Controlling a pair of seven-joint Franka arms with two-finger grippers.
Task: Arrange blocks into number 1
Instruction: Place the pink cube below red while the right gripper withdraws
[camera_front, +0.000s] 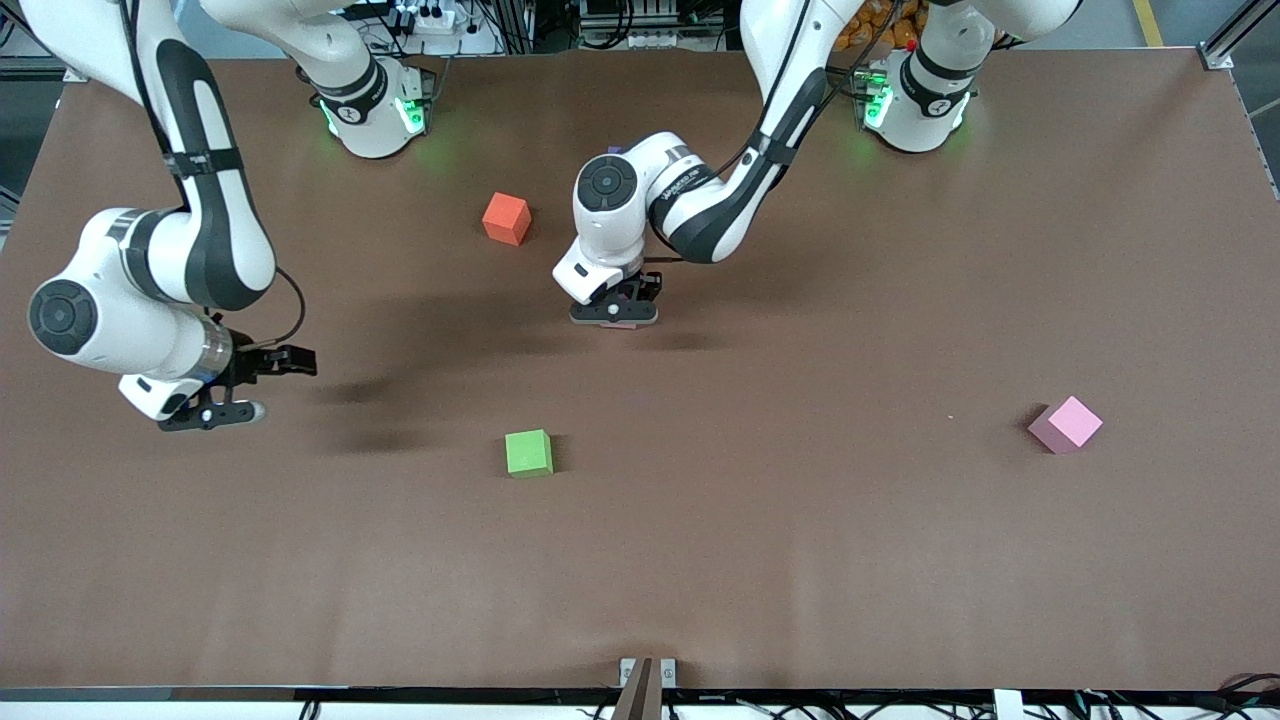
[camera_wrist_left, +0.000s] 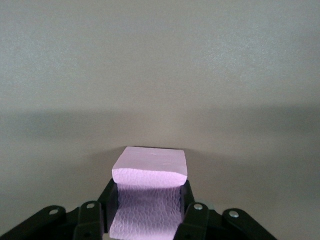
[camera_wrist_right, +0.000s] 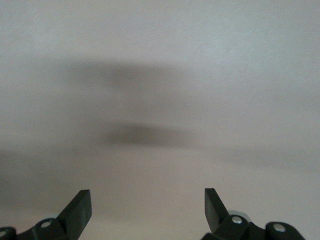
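At the left of the frame the right gripper (camera_front: 240, 388) hangs over bare table (camera_front: 800, 560), its fingers (camera_wrist_right: 77, 210) spread wide and holding nothing — this arm is moving. The red block (camera_front: 507, 218) sits at upper middle and the green block (camera_front: 529, 452) below it. At the centre the left gripper (camera_front: 618, 312) is closed on a pale purple block (camera_wrist_left: 149, 192), low over the table. The pink block (camera_front: 1066, 424) lies at the right, well apart.
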